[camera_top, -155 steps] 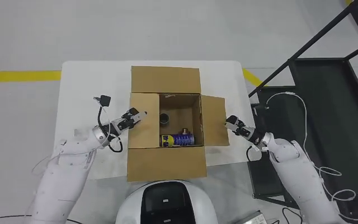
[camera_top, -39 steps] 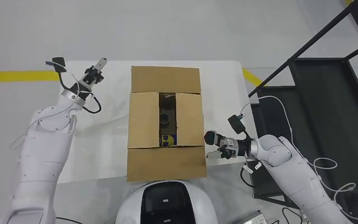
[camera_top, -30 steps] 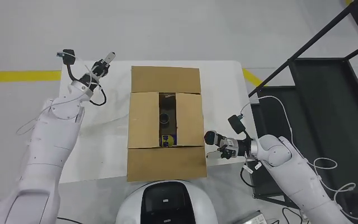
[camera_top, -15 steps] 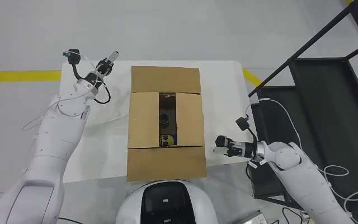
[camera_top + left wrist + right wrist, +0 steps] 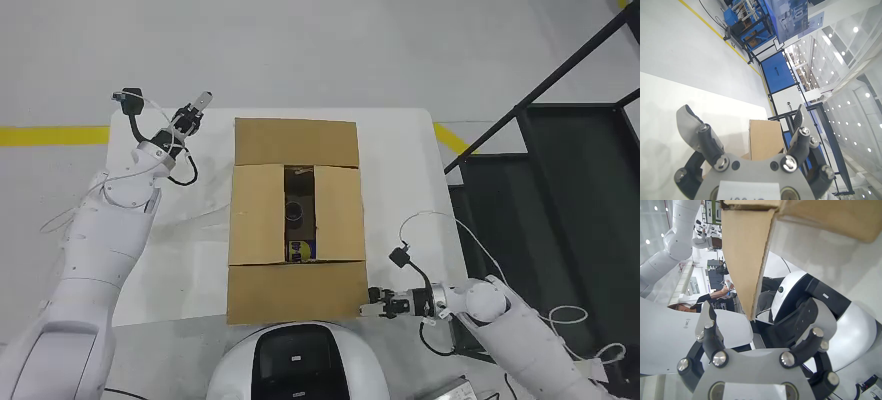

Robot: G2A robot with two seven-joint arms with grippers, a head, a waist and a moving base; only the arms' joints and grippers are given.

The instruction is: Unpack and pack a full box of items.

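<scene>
A cardboard box [image 5: 295,215] stands mid-table, both side flaps folded in over it. The far flap [image 5: 296,142] and near flap [image 5: 296,291] lie spread outward. Through the gap between the side flaps I see a black round item [image 5: 294,211] and a blue and yellow can [image 5: 300,248]. My left gripper [image 5: 203,100] hangs open in the air off the box's far left corner; its wrist view has the far flap [image 5: 764,140] ahead of its open gripper [image 5: 743,117]. My right gripper [image 5: 368,303] is open by the near flap's right corner, and that flap's edge [image 5: 745,256] hangs between the fingers [image 5: 708,315].
The white table [image 5: 190,220] has bare room on both sides of the box. A black metal rack [image 5: 560,200] stands close off the table's right edge. A yellow line [image 5: 50,134] runs across the floor behind.
Both side flaps have been folded in. My right gripper has moved from the box's right side to the near flap's right corner. My left gripper rose toward the box's far left corner, then held.
</scene>
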